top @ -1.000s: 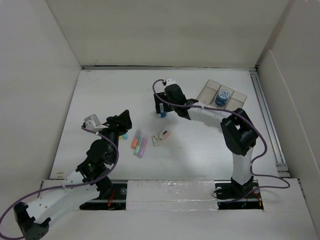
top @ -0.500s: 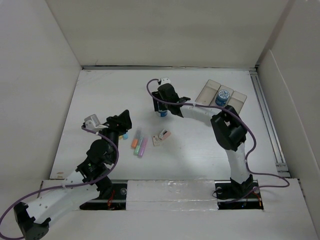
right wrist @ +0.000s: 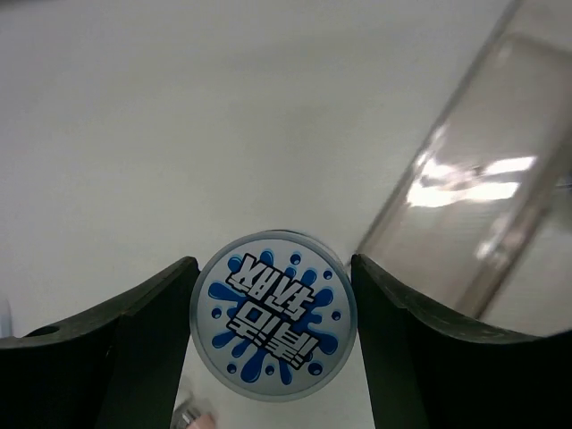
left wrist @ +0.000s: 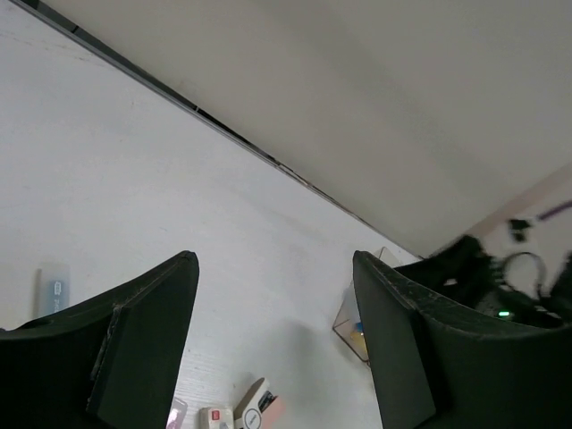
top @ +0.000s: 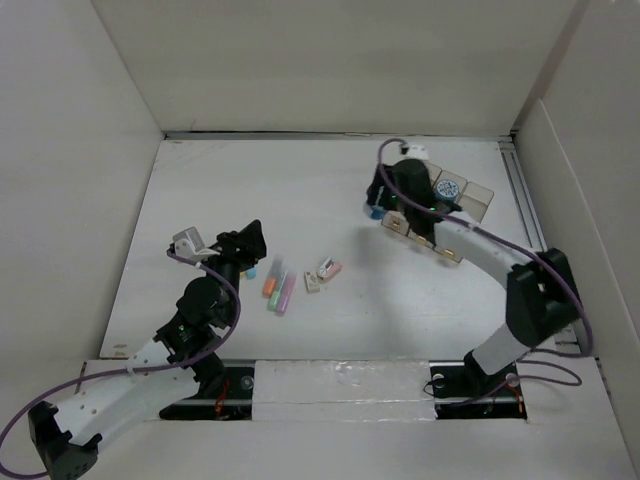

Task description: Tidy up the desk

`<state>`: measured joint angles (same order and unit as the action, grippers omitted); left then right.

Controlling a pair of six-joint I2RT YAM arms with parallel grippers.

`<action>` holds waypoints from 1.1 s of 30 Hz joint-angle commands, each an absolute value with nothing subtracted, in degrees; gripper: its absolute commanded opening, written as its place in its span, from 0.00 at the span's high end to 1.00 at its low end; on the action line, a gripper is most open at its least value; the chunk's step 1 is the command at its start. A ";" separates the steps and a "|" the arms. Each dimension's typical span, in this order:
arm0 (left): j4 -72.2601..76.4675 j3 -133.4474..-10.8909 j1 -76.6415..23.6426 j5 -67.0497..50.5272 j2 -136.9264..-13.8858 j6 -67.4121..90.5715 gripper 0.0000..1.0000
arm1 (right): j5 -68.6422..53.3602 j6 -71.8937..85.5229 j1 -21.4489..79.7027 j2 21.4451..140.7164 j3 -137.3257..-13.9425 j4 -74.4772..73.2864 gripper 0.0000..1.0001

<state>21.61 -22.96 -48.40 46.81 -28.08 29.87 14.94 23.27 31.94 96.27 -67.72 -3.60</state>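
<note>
The desk (top: 220, 190) is a white plank tabletop walled by white panels. My right gripper (top: 376, 208) is shut on a small round blue container (top: 373, 212), held just left of the clear three-compartment tray (top: 478, 196). In the right wrist view the container's blue-splash lid (right wrist: 273, 311) sits between the fingers (right wrist: 143, 331), with the tray's wall (right wrist: 474, 214) to the right. A second blue container (top: 447, 191) stands in the tray's middle compartment. My left gripper (top: 246, 243) is open and empty above the desk (left wrist: 134, 179).
Orange (top: 270, 285), purple (top: 286, 293) and green (top: 251, 271) highlighters lie at centre-left by the left gripper. Two small white-and-pink items (top: 326, 269) (top: 312, 285) lie beside them and show in the left wrist view (left wrist: 255, 413). A rail (top: 530, 230) runs along the desk's right edge.
My right gripper has swung right from the desk's middle to beside the tray, carrying the small blue container. The left arm has barely moved.
</note>
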 commanded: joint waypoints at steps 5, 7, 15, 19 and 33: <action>23.99 -24.08 -48.69 45.18 -29.44 29.88 0.34 | 19.78 34.09 13.83 76.65 -54.76 5.28 0.64; 24.61 -23.73 -48.69 45.18 -29.62 29.53 0.34 | 19.60 35.41 11.87 75.94 -53.62 4.31 0.64; 23.73 -24.34 -48.69 45.00 -30.15 29.97 0.34 | 19.43 35.68 8.61 77.52 -51.50 2.55 0.63; 24.43 -23.73 -48.69 45.00 -29.27 29.62 0.34 | 19.86 35.77 9.14 79.44 -51.85 2.99 0.63; 23.47 -23.91 -48.69 44.74 -28.13 29.88 0.34 | 21.53 35.07 11.85 83.16 -56.77 -2.02 0.13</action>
<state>21.58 -22.96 -48.40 45.04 -29.34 29.89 19.81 35.22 9.85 86.50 -52.84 -3.14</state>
